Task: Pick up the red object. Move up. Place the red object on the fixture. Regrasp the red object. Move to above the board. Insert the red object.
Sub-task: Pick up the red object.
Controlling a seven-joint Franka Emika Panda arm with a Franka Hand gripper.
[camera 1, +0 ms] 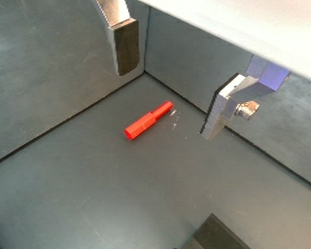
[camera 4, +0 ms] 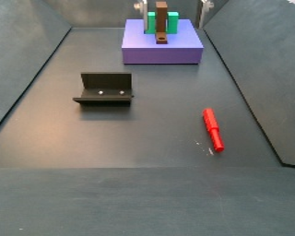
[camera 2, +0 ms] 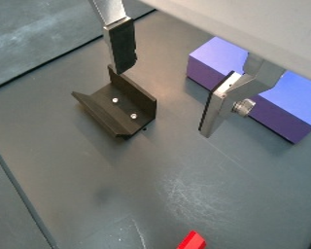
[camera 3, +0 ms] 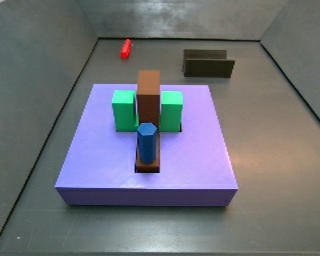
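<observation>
The red object is a short, thin peg lying flat on the grey floor, near a side wall. My gripper hangs open above the floor with nothing between its fingers. In a wrist view the red object lies below the gap, nearer one finger. The fixture, a dark notched bracket, stands on the floor apart from the red object. The lavender board carries green blocks, a brown bar and a blue peg.
Grey walls enclose the floor on all sides. The board's corners show beyond one finger in a wrist view. A fingertip shows at the top edge of a side view, beside the board.
</observation>
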